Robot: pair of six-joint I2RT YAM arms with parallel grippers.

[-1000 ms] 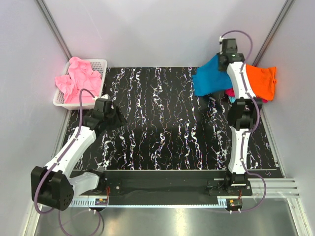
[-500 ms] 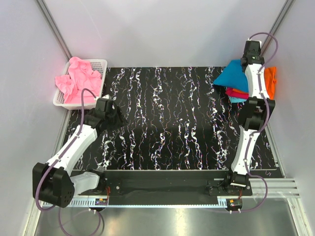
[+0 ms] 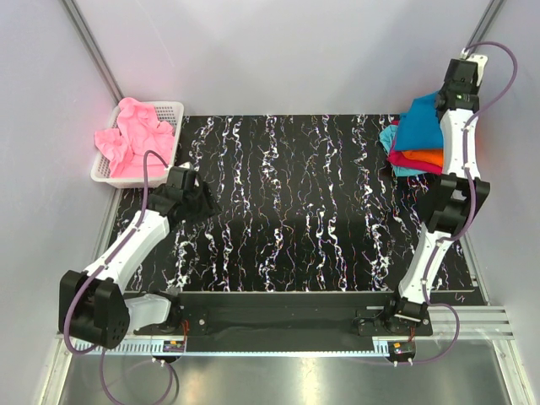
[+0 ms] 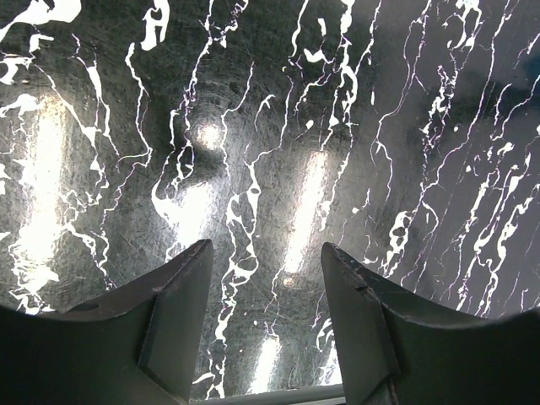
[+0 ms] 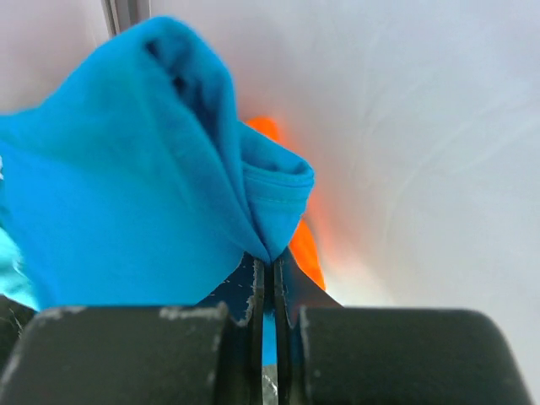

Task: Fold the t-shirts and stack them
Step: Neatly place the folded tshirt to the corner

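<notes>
My right gripper (image 3: 445, 99) (image 5: 270, 261) is shut on a pinched fold of the teal-blue t-shirt (image 3: 420, 125) (image 5: 126, 211). The shirt hangs at the back right corner, draped over a stack of folded t-shirts. In that stack an orange one (image 3: 426, 156) (image 5: 305, 246), a magenta one (image 3: 422, 166) and a light cyan one (image 3: 395, 137) show. Pink t-shirts (image 3: 135, 135) lie crumpled in the basket at the back left. My left gripper (image 3: 202, 207) (image 4: 266, 247) is open and holds nothing, low over the left part of the black marbled mat (image 4: 270, 126).
The white mesh basket (image 3: 101, 175) stands at the mat's back left corner. White walls with metal posts (image 3: 93, 51) close in the back and sides. The right arm's elbow (image 3: 460, 202) stands near the right wall.
My right arm has swung right with the teal-blue t-shirt, from beside the stack to above it near the back right corner. The left arm has barely shifted.
</notes>
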